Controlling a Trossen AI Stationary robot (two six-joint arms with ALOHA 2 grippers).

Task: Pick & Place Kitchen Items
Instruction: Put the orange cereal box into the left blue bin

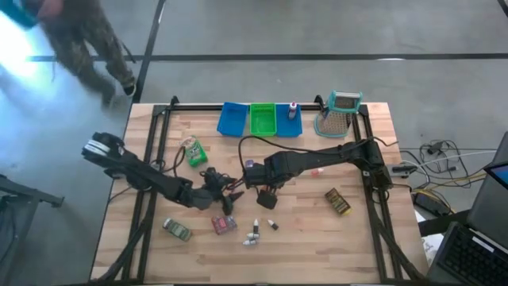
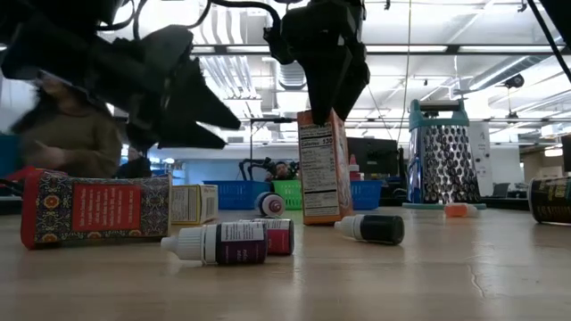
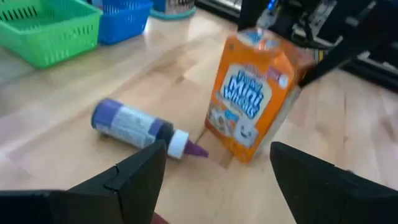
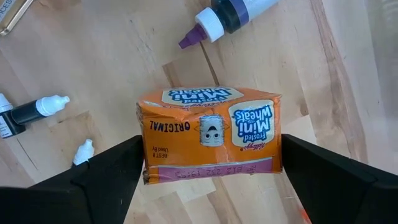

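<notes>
Right gripper (image 4: 208, 180): jaws spread wide, one finger on either side of an orange Mini-Wheats box (image 4: 210, 134), poised above it; whether the fingers (image 2: 326, 85) touched the carton could not be told. Box stood upright on the wooden table (image 1: 357, 238) near its middle, slightly crumpled at the top.

Left gripper (image 3: 217, 180): fingers parted, nothing between them, hovering just beside the same box and facing it.

Purple-tipped bottle (image 3: 140, 127): lying on its side close to the box.

Small dropper bottles (image 1: 255, 232): several, lying toward the near edge of the table; low view showed one with a white cap and one black.

Red patterned packet (image 2: 94, 207): lying flat by the near edge.

Green packet (image 1: 194, 151): left of centre, apart from the rest. Brown packet (image 1: 337, 201): on the right side.

Blue and green bins (image 1: 255, 119) and metal grater (image 1: 340, 114): along the far edge.

Person (image 1: 79, 40): on the floor beyond the table.
</notes>
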